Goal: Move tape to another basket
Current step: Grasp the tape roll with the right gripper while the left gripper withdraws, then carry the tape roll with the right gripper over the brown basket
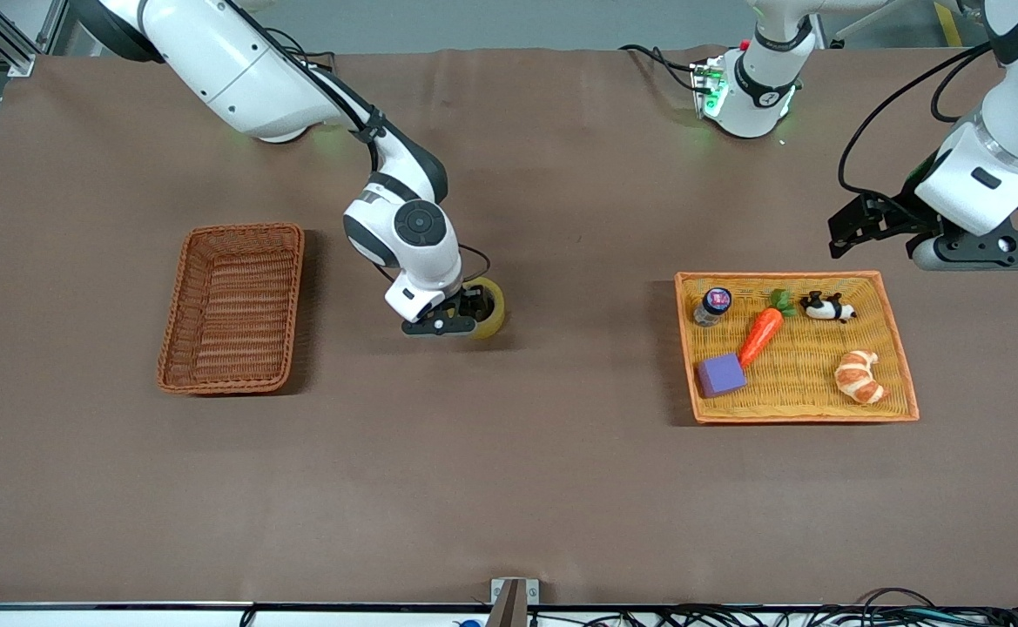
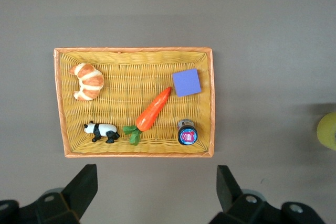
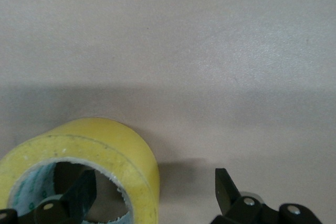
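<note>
- Right gripper [image 1: 456, 322] straddles the tape's [image 1: 489, 306] wall, jaws spread, one finger seemingly inside the core.
- Grasp step; next, clench, lift toward the basket [image 1: 232, 306] at nine o'clock.
- Left gripper [image 2: 157, 192] waits, released.

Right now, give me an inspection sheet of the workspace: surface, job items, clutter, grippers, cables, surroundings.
Surface: brown table cover, flat.
Job's things: tape on the table between the two baskets; brown basket toward the right arm's end, nothing in it.
Clutter: orange tray holds a croissant, carrot, panda, purple block, small jar.
Grippers: right gripper open, one finger inside the tape's hole, one outside; left gripper open, waiting above the orange tray.
Cables: bundle along the table's near edge.
Surroundings: grey floor, metal frame at the far left.
</note>
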Robot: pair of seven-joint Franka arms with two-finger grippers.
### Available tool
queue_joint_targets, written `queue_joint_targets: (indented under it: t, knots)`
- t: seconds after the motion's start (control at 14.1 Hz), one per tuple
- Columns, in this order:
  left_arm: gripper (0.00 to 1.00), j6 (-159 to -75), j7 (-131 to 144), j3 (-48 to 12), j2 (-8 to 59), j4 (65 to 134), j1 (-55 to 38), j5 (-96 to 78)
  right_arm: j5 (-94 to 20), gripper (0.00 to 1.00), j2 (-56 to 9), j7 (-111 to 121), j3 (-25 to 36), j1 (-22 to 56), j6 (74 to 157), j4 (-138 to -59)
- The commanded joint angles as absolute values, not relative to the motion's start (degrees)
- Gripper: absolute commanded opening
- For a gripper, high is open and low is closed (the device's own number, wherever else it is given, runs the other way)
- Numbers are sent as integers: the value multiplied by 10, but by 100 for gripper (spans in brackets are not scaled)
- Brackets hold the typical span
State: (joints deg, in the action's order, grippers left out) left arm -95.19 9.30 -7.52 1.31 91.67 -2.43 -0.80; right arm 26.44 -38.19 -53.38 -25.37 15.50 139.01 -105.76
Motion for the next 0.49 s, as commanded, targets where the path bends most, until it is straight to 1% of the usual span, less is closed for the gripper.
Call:
queue_joint_targets:
  t: [0.0, 0.07, 0.14, 0.21, 0.28, 0.35, 0.42]
  knots:
    - [100, -948, 84, -52, 21, 897, -33, -18, 287, 98, -395, -547, -258, 152, 1397, -1052]
    - [100, -947, 85, -52, 20, 900, -34, -17, 293, 88, -396, -547, -258, 153, 1403, -1053]
    - [100, -948, 86, -54, 20, 902, -33, -14, 294, 64, -398, -546, -258, 151, 1401, -1052]
    - [100, -949, 86, -57, 16, 906, -33, -11, 293, 31, -398, -546, -258, 146, 1397, -1052]
    - [100, -955, 85, -57, 5, 924, -34, -10, 292, 11, -397, -546, -258, 145, 1395, -1051]
    - [100, -964, 85, -57, -7, 938, -34, -10, 290, 2, -397, -546, -258, 144, 1394, -1050]
    - [100, -974, 85, -58, -21, 959, -34, -10, 289, 0, -397, -544, -258, 142, 1393, -1046]
